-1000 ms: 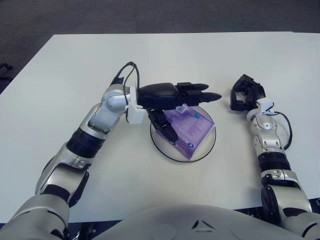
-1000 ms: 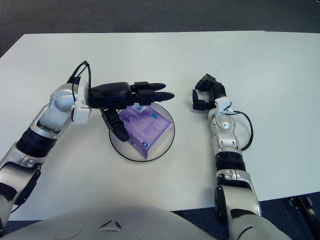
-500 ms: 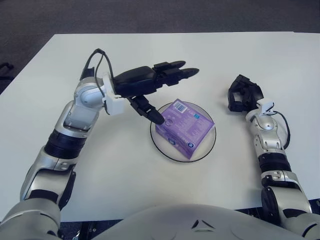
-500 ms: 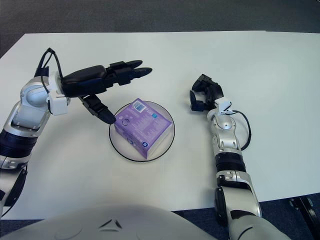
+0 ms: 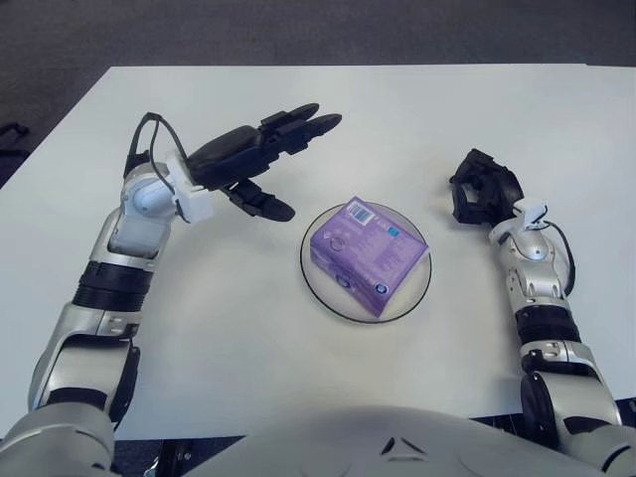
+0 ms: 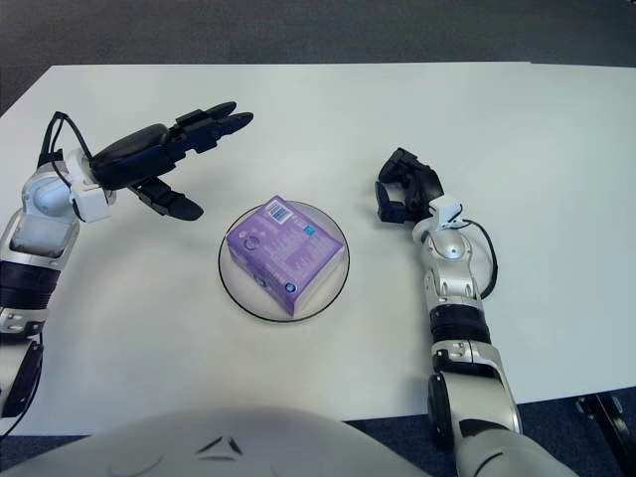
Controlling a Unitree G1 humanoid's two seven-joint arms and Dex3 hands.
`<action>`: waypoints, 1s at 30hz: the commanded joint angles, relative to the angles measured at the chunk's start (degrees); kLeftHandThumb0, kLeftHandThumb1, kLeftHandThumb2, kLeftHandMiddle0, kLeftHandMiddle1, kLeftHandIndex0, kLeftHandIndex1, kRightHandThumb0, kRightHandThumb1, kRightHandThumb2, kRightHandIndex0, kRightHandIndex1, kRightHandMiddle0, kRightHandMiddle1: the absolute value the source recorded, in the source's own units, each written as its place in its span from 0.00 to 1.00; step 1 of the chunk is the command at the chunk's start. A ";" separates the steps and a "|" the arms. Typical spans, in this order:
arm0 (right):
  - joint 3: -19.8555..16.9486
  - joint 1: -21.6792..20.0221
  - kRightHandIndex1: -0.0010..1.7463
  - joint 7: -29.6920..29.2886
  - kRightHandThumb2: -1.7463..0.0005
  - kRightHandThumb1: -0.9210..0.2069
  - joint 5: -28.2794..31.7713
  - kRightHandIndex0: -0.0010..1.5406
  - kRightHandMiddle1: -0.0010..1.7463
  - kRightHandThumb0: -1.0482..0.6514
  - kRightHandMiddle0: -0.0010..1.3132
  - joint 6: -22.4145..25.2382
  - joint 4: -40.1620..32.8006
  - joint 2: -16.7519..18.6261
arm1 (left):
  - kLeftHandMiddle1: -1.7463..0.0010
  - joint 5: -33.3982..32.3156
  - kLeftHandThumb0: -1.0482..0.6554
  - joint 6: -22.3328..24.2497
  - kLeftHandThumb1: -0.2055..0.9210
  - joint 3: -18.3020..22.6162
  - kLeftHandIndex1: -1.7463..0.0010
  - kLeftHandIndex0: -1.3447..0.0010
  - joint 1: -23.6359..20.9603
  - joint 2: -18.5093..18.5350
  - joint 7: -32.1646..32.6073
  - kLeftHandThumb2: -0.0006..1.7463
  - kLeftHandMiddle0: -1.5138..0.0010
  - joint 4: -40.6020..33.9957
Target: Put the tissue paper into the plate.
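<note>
Purple tissue pack (image 5: 366, 255) sits inside the clear round plate (image 5: 415, 293), roughly centred, tilted diagonally so one corner points to 5 o'clock. Barcode label is visible on its top face near the far corner. Nothing touches the pack.

Left hand (image 5: 253, 161) is in the air at about 10 o'clock from the plate, well apart from it. Fingers are spread and extended, holding nothing: the two upper fingers point toward 2 o'clock, the thumb sticks out below toward 4 o'clock. Grey forearm runs back toward 7 o'clock, with a black cable looping at the wrist.

Right hand (image 5: 483, 187) shows at 2–3 o'clock from the plate, near its rim but clear of it. Fingers are curled in on themselves, gripping nothing. Can't tell whether it contacts the surface.

Plate rests on the white table (image 5: 397, 109), roughly mid-table, closer to the near edge. Dark carpet floor (image 5: 298, 30) lies beyond the far edge.
</note>
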 commanded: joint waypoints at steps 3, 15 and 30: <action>0.40 8.11 1.00 0.18 0.30 0.46 0.71 0.83 1.00 0.35 0.42 -0.92 4.14 4.08 | 0.97 -2.40 0.00 -2.58 1.00 1.40 0.86 1.00 -0.85 -0.46 1.76 0.35 0.92 4.18; 0.00 8.18 1.00 0.89 0.31 0.46 1.16 0.83 1.00 0.35 0.42 -1.49 4.02 4.66 | 0.92 1.45 0.00 2.28 1.00 7.63 0.70 1.00 8.35 -9.29 19.09 0.40 0.80 3.65; -0.09 8.64 1.00 1.51 0.30 0.46 1.73 0.83 1.00 0.35 0.42 -0.94 3.16 4.69 | 0.18 -10.83 0.38 28.38 0.90 11.92 0.05 0.83 15.82 -25.12 31.86 0.40 0.62 -5.94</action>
